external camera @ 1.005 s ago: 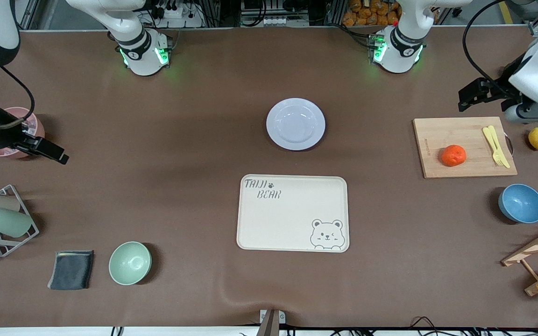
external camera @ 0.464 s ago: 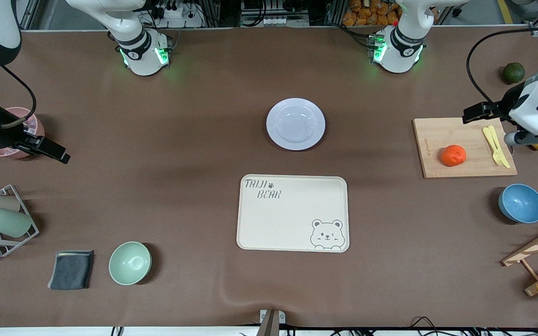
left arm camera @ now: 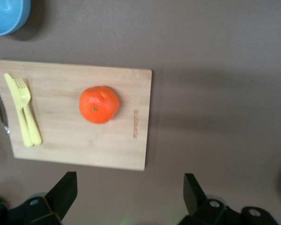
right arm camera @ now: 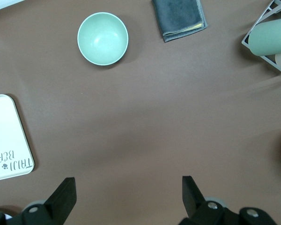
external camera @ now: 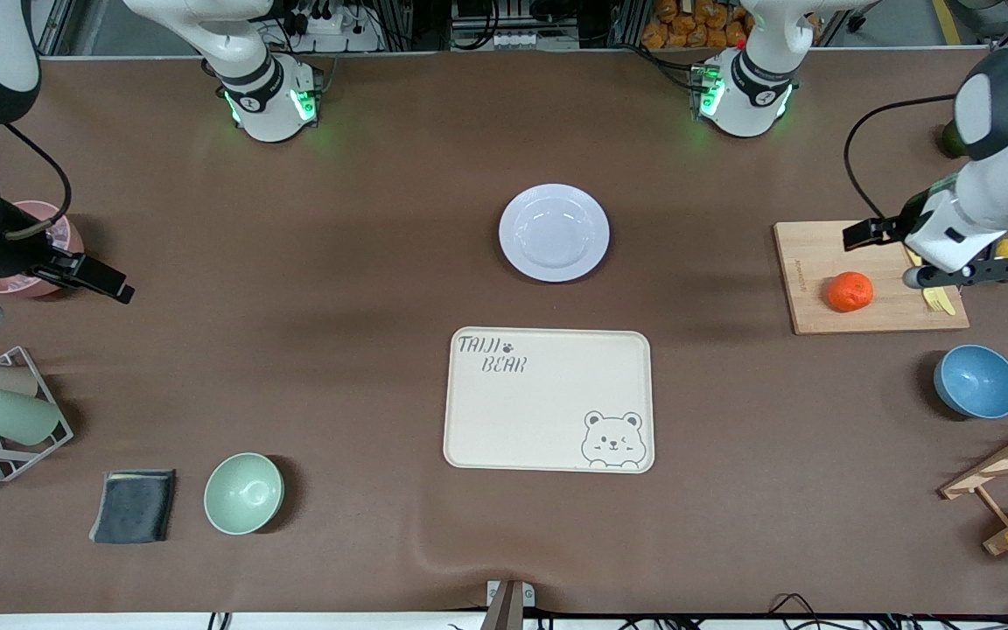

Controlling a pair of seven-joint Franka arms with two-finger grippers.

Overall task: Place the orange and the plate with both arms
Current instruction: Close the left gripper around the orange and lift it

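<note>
The left hand [external camera: 858, 234] is seen at the right of the front view, up in the air over the upper edge of a rectangular wooden cutting board [external camera: 871, 306]. Its two black fingers [left arm camera: 62, 194] are spread wide and nothing is held between them. The small round reddish-orange orange [external camera: 849, 291] lies on that board, apart from the hand; in the left wrist view the orange [left arm camera: 99, 104] is shown near the board's middle, with pale yellow plastic cutlery [left arm camera: 24, 109] lying at the board's handle end.

The right hand [external camera: 101, 283] is held at the left edge of the front view, over bare brown counter [external camera: 338, 262], with its fingers [right arm camera: 61, 197] equally wide and empty.

The round glossy white plate [external camera: 554, 233] rests on the counter in the upper centre of the front view, directly above the rectangular cream bear-printed tray [external camera: 548, 400], the two well apart from both hands.
</note>
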